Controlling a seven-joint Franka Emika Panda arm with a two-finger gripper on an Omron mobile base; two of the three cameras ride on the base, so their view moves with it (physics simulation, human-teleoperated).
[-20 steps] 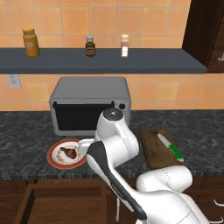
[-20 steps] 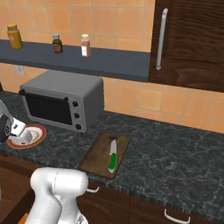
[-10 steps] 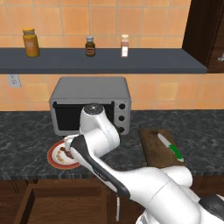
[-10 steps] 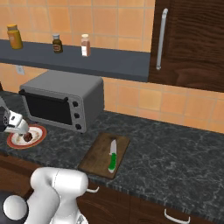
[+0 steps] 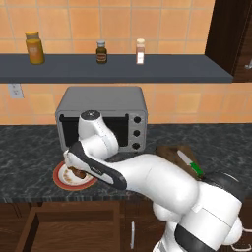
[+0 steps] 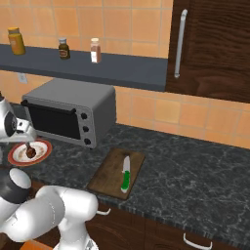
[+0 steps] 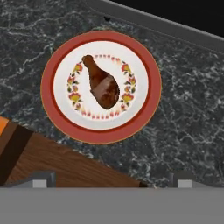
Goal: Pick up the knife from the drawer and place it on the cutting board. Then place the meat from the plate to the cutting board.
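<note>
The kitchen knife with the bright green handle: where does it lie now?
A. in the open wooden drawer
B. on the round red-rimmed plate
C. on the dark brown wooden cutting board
C: the green-handled knife lies flat on the dark brown cutting board, right of the toaster oven.

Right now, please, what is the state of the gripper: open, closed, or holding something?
Gripper: open and empty, above the plate with the meat lying on it.
</note>
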